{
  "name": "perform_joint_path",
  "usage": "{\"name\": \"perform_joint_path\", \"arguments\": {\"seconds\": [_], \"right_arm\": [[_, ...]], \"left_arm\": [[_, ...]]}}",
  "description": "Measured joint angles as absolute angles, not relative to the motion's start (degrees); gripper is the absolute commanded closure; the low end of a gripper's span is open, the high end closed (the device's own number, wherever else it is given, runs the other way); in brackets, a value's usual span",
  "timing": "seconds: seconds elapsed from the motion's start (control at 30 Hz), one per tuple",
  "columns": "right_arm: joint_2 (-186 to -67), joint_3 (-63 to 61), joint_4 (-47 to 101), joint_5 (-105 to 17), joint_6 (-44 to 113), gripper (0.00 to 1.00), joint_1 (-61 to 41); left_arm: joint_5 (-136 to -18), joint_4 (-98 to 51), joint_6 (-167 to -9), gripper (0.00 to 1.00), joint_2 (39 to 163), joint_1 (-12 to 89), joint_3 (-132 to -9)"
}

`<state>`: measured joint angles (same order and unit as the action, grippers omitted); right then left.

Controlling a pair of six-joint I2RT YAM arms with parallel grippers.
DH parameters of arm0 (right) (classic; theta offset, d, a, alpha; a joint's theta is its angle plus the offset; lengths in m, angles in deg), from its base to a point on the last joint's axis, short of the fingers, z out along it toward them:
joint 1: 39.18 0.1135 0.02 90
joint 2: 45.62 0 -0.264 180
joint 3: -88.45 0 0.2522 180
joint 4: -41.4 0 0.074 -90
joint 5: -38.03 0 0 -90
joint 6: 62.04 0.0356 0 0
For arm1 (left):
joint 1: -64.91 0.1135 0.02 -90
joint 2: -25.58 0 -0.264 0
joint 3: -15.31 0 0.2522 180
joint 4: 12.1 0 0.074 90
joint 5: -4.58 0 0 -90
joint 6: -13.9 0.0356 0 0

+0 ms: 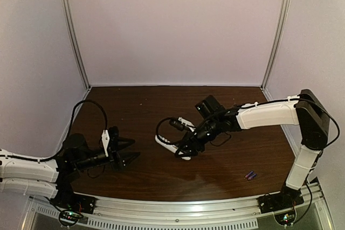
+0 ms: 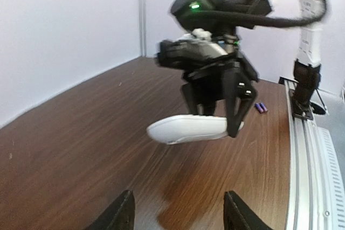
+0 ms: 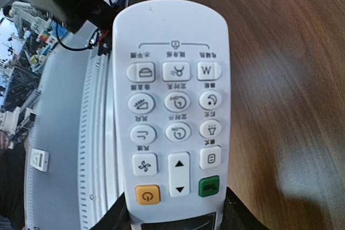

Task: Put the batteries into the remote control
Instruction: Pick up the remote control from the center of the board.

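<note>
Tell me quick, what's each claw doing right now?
Left claw: open, holding nothing.
Right claw: closed on the remote control.

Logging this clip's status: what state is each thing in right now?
remote control: gripped by the right gripper, lifted off the table, buttons facing its wrist camera.
batteries: two, side by side, lying loose on the table, not loaded.
left gripper: open, empty.
right gripper: shut on the remote control.

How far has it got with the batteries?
Done: nothing loaded yet; both batteries lie on the table. In hand: the right arm's jaws grip the remote control, lifted off the table. Remaining: picking up and inserting the batteries; the left arm's jaws are open and empty.
</note>
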<state>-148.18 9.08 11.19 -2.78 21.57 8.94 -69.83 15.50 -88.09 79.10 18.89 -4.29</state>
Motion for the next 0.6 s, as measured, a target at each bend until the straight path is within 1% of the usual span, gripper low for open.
{"name": "perform_joint_path", "arguments": {"seconds": [0.13, 0.23, 0.43, 0.6], "right_arm": [[-145.97, 12.51, 20.04, 4.80, 30.40, 0.69, 8.02], [-144.20, 15.92, 29.31, 9.70, 39.14, 0.70, 7.91], [-143.48, 23.84, 58.73, 15.58, 64.15, 0.74, 7.80], [-147.31, 27.14, 86.01, 16.60, 87.82, 0.74, 7.78]], "left_arm": [[-74.49, 14.58, -74.34, 0.45, 76.56, 8.97, -6.33], [-77.85, 14.12, -66.36, 0.48, 75.89, 5.60, -8.58], [-83.88, 13.77, -55.02, 0.49, 77.18, 1.47, -12.47], [-87.42, 14.45, -49.58, 0.49, 79.97, 0.00, -14.87]]}}
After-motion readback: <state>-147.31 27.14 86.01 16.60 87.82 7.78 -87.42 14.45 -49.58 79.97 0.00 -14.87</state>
